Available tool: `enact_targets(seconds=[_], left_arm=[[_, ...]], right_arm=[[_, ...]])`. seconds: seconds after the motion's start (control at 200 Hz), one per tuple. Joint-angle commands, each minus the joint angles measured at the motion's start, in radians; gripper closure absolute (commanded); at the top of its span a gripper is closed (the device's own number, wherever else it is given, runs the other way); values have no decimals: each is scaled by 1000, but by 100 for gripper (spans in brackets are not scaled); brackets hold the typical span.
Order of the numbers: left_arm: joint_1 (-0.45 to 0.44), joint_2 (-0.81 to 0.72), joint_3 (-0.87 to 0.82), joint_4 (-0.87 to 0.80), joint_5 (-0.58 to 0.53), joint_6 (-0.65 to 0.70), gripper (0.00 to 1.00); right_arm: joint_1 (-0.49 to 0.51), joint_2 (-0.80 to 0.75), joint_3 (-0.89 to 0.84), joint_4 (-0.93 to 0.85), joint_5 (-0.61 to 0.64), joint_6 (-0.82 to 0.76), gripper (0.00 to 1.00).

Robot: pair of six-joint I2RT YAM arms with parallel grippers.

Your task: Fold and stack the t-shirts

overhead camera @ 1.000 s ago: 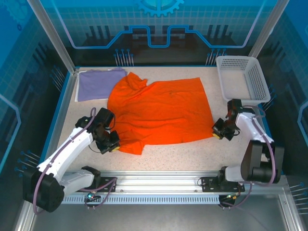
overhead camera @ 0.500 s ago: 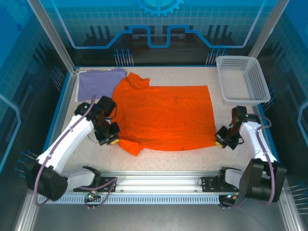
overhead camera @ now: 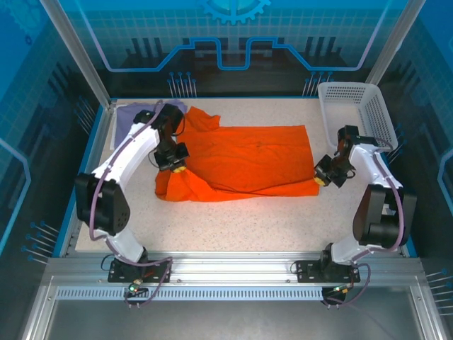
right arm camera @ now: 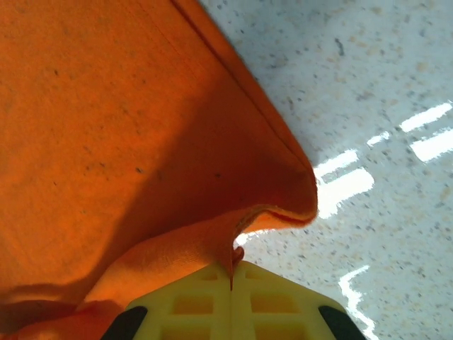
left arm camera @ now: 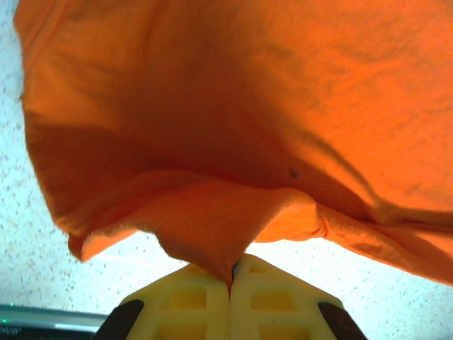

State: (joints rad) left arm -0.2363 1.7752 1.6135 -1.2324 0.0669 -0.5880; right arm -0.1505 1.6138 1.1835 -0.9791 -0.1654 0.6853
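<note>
**Both jaws grip the orange shirt**

The orange t-shirt [overhead camera: 248, 159] lies across the tabletop [overhead camera: 248, 219]. Its bunched left end is clamped in the left jaws and its right corner is pinched in the right jaws. The lavender t-shirt [overhead camera: 131, 117] lies at the far left corner. The white mesh basket [overhead camera: 347, 86] stands far right, apart from both shirts.

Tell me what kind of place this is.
Most likely a robot lab test cell, not a home. A speckled table is boxed in by metal frame posts and blue printed panels. The left arm and right arm are bolted to a rail, both gripping an orange t-shirt.
</note>
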Motion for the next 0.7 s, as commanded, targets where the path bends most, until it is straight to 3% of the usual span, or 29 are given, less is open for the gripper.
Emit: enact_targets(seconds=[0.0,0.42,0.695], left_arm=[[23,71,82,-22,-30,73,100],[61,272,289,-64,-85,157,100],[74,366,334,-15,-44,194,100]], right_arm=[[23,61,68,15,-16,26,100],[34,246,165,31,3,78,100],[40,297,163,50,23,107,100]])
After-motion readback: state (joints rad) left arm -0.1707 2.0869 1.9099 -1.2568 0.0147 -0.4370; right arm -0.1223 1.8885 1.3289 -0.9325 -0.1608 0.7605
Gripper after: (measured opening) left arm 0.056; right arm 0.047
